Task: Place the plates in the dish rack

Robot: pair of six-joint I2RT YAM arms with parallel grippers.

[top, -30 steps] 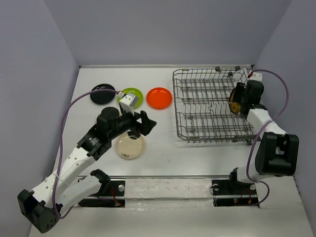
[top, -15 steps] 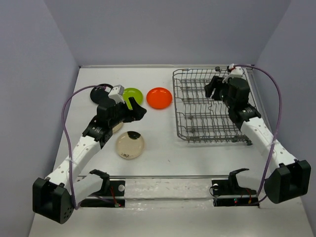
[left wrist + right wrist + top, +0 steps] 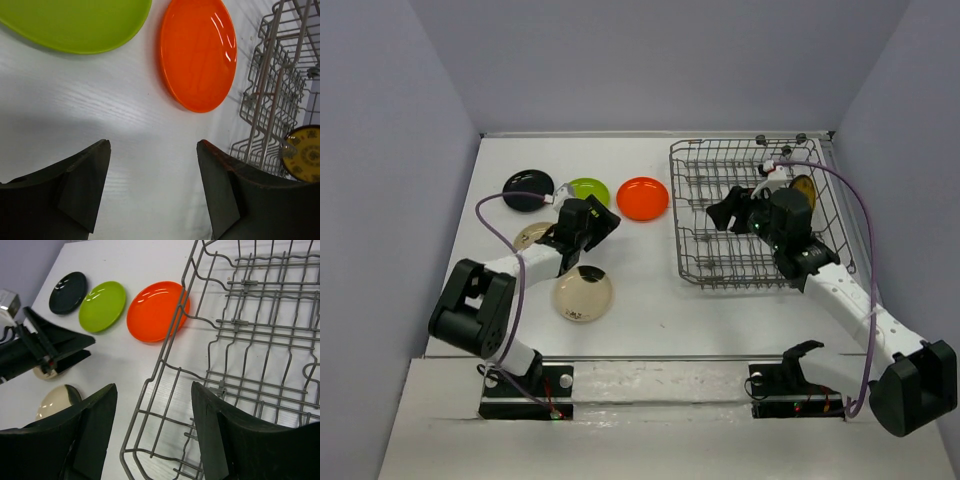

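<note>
Top external view: locate the dish rack [image 3: 710, 262] at 2 o'clock on the desk [image 3: 650, 320], set flat with tines upright. Inside it, toward its 2 o'clock corner, find the brown plate with yellow pattern [image 3: 803, 187] propped on edge among the wires. Find the other plates lying flat on the desk, outside the rack: black plate [image 3: 528, 189] at 10 o'clock; lime green plate [image 3: 590, 188] near it, at 11 o'clock; orange plate [image 3: 643, 198] at 12 o'clock, close to the rack's left wall; cream plate with dark patch [image 3: 584, 294] at 8 o'clock, apart from that row; plain beige plate [image 3: 530, 236] at 9 o'clock, partly hidden under the left arm. Note the left gripper [image 3: 608, 224] low over bare desk between the lime green plate and the cream plate, aimed toward 2 o'clock. Left wrist view: confirm jaws apart, only bare desk between the fingers [image 3: 82, 185], nothing gripped; orange plate ahead at 12 o'clock, untouched. Back in the top external view, note the right gripper [image 3: 723, 210] above the rack interior, aimed toward 10 o'clock. Right wrist view: confirm jaws apart, fingers [image 3: 220, 440] over the rack's wires and left rim, nothing gripped.
</note>
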